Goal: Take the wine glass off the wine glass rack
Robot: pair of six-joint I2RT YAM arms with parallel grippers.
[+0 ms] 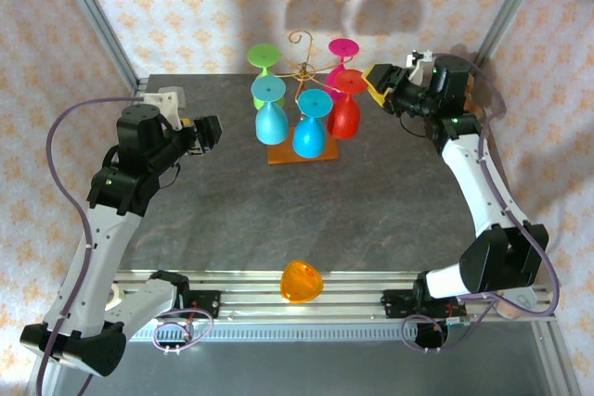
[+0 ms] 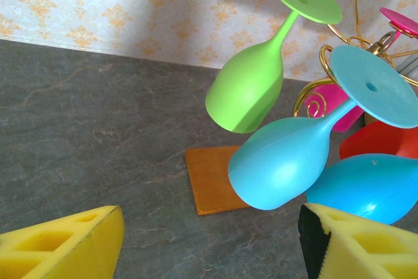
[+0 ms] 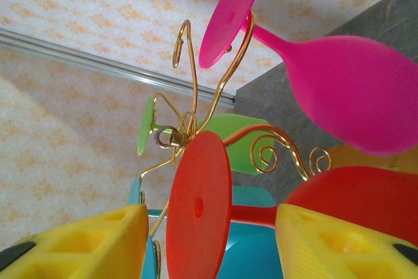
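The wine glass rack [image 1: 303, 69], gold wire on an orange base [image 2: 212, 178], stands at the table's back centre. Green [image 1: 264, 56], pink [image 1: 344, 48], teal [image 1: 270, 113], blue [image 1: 310, 129] and red [image 1: 344, 116] wine glasses hang from it upside down. My right gripper [image 1: 376, 81] is open at the rack's right side. In the right wrist view its yellow pads [image 3: 85, 243] straddle the red glass's foot [image 3: 199, 207] and stem with gaps on both sides. My left gripper [image 1: 212, 132] is open, left of the rack, with nothing between its fingers [image 2: 366, 246].
An orange glass [image 1: 302, 282] lies at the table's near edge between the arm bases. Patterned walls and metal frame posts [image 1: 97, 16] close in the back and sides. Bare grey tabletop [image 1: 306, 210] lies in front of the rack.
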